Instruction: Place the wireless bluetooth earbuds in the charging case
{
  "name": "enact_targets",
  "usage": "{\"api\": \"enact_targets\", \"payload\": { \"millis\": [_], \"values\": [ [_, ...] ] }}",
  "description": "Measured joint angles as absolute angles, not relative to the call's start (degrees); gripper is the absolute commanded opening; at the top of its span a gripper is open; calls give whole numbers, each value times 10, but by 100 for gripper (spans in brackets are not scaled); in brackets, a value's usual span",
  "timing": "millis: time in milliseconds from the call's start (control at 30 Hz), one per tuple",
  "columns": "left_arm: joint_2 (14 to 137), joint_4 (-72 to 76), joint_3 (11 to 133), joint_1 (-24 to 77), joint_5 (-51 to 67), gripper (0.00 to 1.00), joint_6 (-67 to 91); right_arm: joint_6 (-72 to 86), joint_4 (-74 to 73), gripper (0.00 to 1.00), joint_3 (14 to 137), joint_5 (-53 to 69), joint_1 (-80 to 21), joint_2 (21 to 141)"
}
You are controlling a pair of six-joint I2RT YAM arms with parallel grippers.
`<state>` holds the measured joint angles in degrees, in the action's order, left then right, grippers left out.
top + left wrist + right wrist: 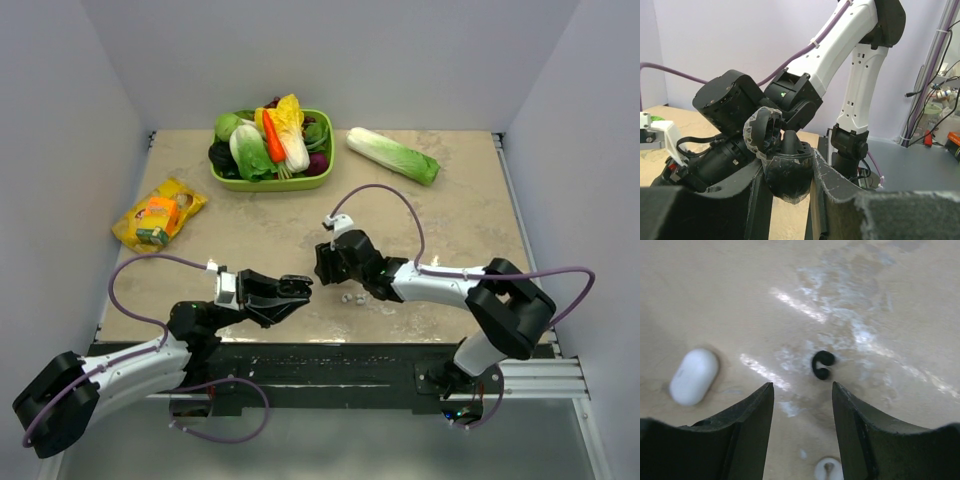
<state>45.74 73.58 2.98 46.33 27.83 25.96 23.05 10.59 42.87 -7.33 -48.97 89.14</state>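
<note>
My left gripper (292,289) is raised near the table's front edge, shut on the charging case, a black oval whose hinged lid (761,131) stands open. My right gripper (802,385) hovers low over the tabletop, open, with nothing between its fingers. A small white oval lies on the table to the left of the left finger. One white earbud (829,470) lies close under the gripper, between the fingers at the frame's bottom edge. In the top view, tiny white pieces (352,298) lie just in front of the right gripper (328,266).
A small black C-shaped piece (822,364) lies just ahead of the right fingertips. At the back stand a green basket (262,184) of vegetables and a loose cabbage (392,155). A yellow snack bag (158,212) lies at the left.
</note>
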Motion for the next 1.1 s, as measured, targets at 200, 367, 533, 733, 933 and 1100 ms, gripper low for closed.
{"api": "enact_targets", "payload": {
  "millis": [200,367,533,733,933,1100],
  "values": [
    [453,736,30,467,278,0,260,211,108,53,468,-47,-514,925],
    [451,736,30,470,276,0,260,208,102,53,473,-47,-512,957],
    [450,736,30,470,275,0,260,208,103,53,473,-48,-512,964],
    [450,736,30,471,274,0,260,207,106,52,479,-50,-512,976],
    [447,736,30,471,272,0,260,208,114,52,480,-50,-509,985],
    [443,736,30,471,271,0,260,209,116,52,480,-53,-504,985]
  ]
}}
